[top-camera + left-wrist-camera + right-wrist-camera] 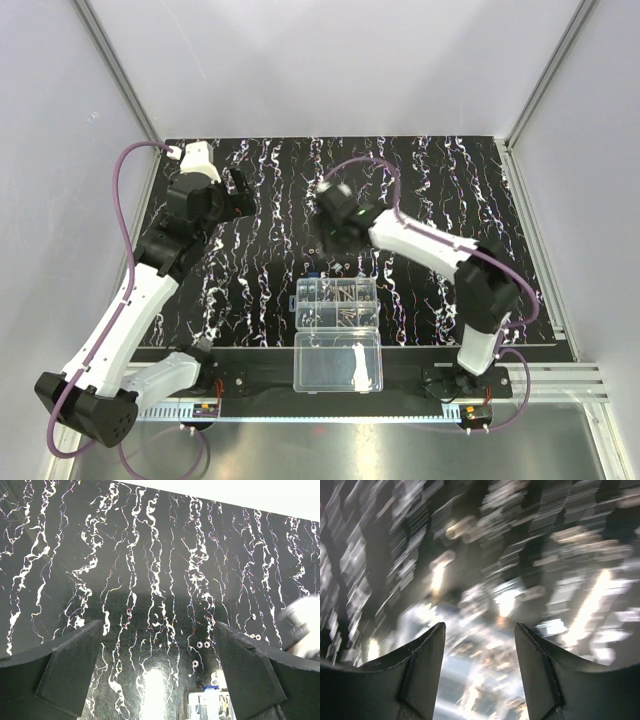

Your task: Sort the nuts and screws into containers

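The clear organizer box (337, 303) lies at the mat's near middle, with screws (346, 294) in its compartments. My left gripper (242, 190) is open and empty, hovering over the mat far left of the box. In its wrist view (157, 625) three nuts (199, 644) lie on the mat ahead, with two more nuts (255, 637) further right and a box corner (205, 706) below. My right gripper (335, 238) hovers just behind the box. Its wrist view (480, 626) is motion-blurred; the fingers stand apart with nothing between them, over the blurred box (470, 680).
The undivided clear lid (338, 362) lies open toward the near edge. A small blue piece (314, 272) sits by the box's far left corner, also in the left wrist view (211, 687). White walls enclose the black streaked mat (270, 250).
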You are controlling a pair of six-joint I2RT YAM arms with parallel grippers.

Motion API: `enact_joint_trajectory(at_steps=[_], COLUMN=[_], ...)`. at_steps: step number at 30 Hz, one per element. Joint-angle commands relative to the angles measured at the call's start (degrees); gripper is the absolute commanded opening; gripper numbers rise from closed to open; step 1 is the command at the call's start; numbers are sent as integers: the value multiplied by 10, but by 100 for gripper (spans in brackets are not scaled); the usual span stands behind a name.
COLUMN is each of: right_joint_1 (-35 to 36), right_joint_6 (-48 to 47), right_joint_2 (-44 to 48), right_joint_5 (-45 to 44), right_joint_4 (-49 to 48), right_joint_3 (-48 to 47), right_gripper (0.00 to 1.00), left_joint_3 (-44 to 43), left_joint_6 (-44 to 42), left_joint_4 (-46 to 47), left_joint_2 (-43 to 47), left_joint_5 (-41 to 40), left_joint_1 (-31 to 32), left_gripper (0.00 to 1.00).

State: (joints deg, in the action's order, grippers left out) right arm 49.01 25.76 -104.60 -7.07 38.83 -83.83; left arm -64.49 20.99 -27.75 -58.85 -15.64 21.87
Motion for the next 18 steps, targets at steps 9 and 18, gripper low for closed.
enact_joint_trajectory(at_steps=[9, 18], right_joint_1=[-121, -125], right_joint_6=[-26, -19], right_joint_2=[3, -29], right_joint_5=[-59, -10], right_joint_4=[-9, -17], right_joint_3=[71, 78], right_gripper=[62, 59], left_joint_3=[-21, -23], left_joint_6=[-6, -7], left_joint_4=[11, 7], left_joint_2=[-28, -56], left_joint_5=[-8, -8], left_joint_1=[-2, -2], left_gripper=[99, 99])
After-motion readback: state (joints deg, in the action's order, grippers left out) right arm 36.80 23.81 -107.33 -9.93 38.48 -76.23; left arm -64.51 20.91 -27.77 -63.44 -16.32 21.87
